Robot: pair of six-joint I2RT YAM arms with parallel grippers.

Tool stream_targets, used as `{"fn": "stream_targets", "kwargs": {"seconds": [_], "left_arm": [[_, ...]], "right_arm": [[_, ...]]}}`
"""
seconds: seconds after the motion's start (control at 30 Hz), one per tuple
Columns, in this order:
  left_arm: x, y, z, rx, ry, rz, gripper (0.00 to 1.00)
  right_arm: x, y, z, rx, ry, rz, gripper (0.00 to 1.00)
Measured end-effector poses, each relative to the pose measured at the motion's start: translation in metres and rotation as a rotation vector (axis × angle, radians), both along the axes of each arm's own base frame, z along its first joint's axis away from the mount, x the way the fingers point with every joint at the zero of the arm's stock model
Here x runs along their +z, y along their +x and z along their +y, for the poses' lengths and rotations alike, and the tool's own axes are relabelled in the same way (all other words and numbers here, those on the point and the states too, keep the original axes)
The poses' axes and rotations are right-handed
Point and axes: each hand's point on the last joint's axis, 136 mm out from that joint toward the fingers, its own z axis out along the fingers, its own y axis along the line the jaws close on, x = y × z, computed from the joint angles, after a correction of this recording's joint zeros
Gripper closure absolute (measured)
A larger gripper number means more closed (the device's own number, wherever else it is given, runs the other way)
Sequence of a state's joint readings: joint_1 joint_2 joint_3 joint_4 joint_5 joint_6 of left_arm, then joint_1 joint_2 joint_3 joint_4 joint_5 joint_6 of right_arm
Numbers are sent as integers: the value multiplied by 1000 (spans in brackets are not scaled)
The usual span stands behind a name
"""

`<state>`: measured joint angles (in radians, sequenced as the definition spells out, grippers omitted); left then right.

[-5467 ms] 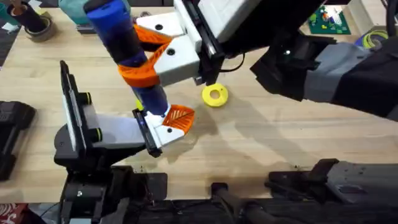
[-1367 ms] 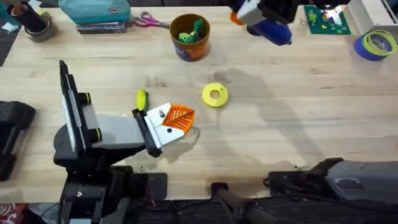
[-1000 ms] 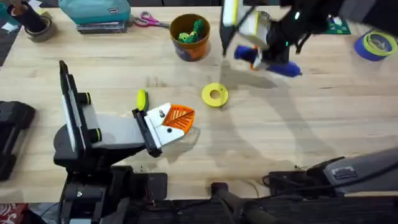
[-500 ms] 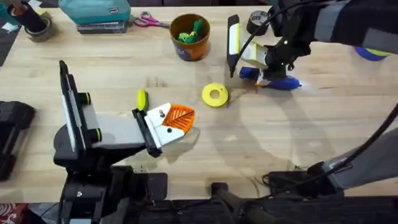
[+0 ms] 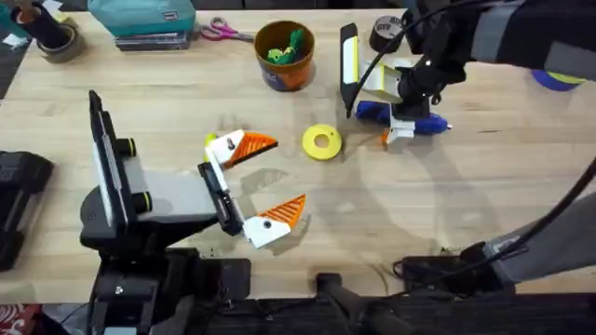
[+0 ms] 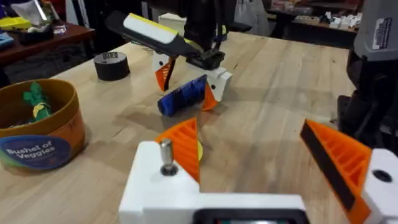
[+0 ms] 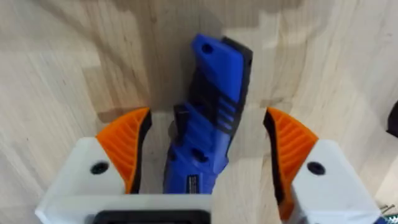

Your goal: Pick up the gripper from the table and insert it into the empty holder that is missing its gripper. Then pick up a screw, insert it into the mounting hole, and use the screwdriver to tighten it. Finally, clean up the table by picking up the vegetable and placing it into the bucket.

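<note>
Overhead: left gripper [image 5: 256, 181] well above the wooden table [image 5: 466, 214], white-and-orange fingers spread wide, nothing between them. Across the table, right gripper [image 5: 391, 110] down at the blue screwdriver [image 5: 410, 119], which lies flat on the wood right of the yellow ring [image 5: 322, 142]. Orange bucket [image 5: 284, 56] upright at the far side, green and yellow pieces inside.

Left wrist: orange pads [image 6: 183, 146] parted, a screw head standing on one white base. Beyond, the screwdriver [image 6: 181, 98] on the table under the other arm's fingers; bucket [image 6: 40, 134] near, labelled "Bushel of Veggies".

Right wrist: screwdriver [image 7: 208, 134] lying between two spread orange pads [image 7: 127, 146], a gap visible on both sides, neither pad touching it.
</note>
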<state>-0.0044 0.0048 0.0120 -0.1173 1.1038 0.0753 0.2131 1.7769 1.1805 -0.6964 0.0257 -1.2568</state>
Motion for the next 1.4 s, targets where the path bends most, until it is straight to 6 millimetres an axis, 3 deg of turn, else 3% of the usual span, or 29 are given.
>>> {"fn": "stream_targets", "kwargs": {"seconds": [0.13,0.33,0.43,0.63,0.8,1.0,1.2,1.23,1.4], "left_arm": [[0,0,0,0,0,0,15],[9,10,5,57,-15,-34,15],[19,21,12,139,-71,-1,15],[14,32,20,223,-124,131,15],[29,40,29,306,-95,195,15],[50,55,51,448,19,293,15],[64,74,71,558,141,389,15],[63,81,81,608,199,465,15],[57,85,97,685,292,595,15]], "right_arm": [[12,3,3,-24,12,-38,6],[61,16,17,-188,110,-185,5],[99,28,19,-328,194,-270,5],[189,45,23,-502,375,-451,6],[246,36,24,-639,537,-542,5],[262,-6,25,-803,653,-449,7],[275,-48,26,-840,727,-372,5],[281,-63,24,-838,762,-382,4],[259,-84,20,-850,791,-379,5]]}}
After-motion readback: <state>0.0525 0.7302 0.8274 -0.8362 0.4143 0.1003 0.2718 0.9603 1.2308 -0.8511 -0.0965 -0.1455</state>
